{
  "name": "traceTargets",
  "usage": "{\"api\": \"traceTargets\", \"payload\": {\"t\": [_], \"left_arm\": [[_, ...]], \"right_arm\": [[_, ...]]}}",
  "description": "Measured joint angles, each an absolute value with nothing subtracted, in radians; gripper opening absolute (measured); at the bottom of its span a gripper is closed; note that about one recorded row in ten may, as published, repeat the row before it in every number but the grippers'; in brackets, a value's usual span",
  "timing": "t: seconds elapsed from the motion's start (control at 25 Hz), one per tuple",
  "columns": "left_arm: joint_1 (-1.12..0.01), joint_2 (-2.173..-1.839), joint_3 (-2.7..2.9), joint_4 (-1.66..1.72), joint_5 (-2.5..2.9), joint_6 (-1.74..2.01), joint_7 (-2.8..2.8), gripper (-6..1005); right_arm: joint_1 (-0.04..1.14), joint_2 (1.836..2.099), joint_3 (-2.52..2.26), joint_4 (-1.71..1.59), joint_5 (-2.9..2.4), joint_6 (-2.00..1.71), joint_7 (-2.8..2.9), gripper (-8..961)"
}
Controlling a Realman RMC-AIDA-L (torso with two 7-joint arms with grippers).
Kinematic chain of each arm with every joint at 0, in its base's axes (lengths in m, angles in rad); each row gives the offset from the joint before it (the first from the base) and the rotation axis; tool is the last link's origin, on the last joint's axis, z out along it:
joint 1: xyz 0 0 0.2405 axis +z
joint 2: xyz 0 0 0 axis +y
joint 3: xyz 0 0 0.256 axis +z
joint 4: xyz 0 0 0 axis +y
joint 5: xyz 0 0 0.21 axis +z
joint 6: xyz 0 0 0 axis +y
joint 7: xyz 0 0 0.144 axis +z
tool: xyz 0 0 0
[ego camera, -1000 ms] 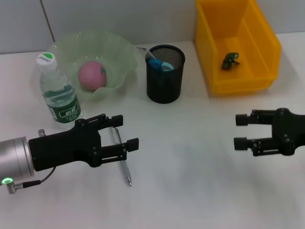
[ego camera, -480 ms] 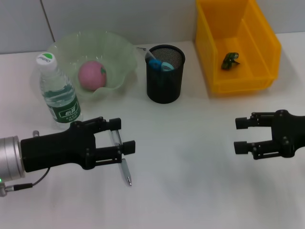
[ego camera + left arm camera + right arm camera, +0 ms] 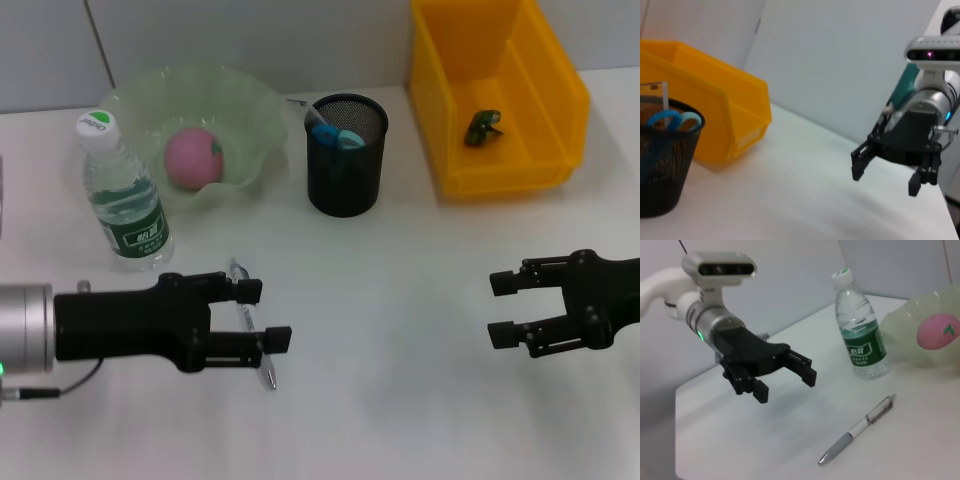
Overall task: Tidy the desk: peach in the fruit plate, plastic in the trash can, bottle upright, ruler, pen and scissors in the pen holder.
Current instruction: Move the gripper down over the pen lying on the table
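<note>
While the left tool (image 3: 265, 315) hangs spread apart over the pen (image 3: 250, 320) on the desk (image 3: 380, 400), the right tool (image 3: 505, 308) waits apart too, well to the right. The bottle (image 3: 122, 195) stands upright beside the plate (image 3: 250, 110) that holds the peach (image 3: 193, 156). Scissors (image 3: 340, 137) and probably a ruler (image 3: 664, 95) sit in the holder (image 3: 345, 190). A dark green toy lies in the bin (image 3: 555, 100).
</note>
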State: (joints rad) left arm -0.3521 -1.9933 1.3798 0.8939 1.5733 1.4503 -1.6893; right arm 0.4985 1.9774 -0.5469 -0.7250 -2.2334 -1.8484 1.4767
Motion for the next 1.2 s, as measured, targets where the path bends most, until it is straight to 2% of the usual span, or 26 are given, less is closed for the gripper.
{"api": "traceTargets", "payload": {"t": [0.16, 0.4, 0.48, 0.52, 0.6, 1.2], "left_arm": [[-0.352, -1.995, 1.378, 1.096, 1.728, 1.455, -1.935, 814], [-0.376, -2.016, 1.367, 1.323, 1.915, 1.503, -2.142, 814], [-0.452, -2.039, 1.297, 1.427, 2.041, 1.567, -2.233, 814], [-0.452, -2.039, 1.297, 1.427, 2.041, 1.567, -2.233, 814], [-0.535, -2.055, 1.236, 1.432, 2.126, 1.652, -2.261, 814], [-0.653, -2.066, 1.350, 1.521, 2.204, 1.746, -1.720, 815]], "right_arm": [[0.499, 1.981, -0.547, -0.739, -2.244, -1.831, 1.479, 803], [0.502, 1.986, -0.548, -0.759, -2.268, -1.819, 1.480, 804], [0.503, 1.986, -0.548, -0.760, -2.272, -1.819, 1.480, 804], [0.503, 1.986, -0.548, -0.761, -2.273, -1.819, 1.480, 803], [0.504, 1.986, -0.549, -0.761, -2.275, -1.819, 1.481, 803], [0.534, 1.981, -0.549, -0.794, -2.309, -1.823, 1.618, 804]]}}
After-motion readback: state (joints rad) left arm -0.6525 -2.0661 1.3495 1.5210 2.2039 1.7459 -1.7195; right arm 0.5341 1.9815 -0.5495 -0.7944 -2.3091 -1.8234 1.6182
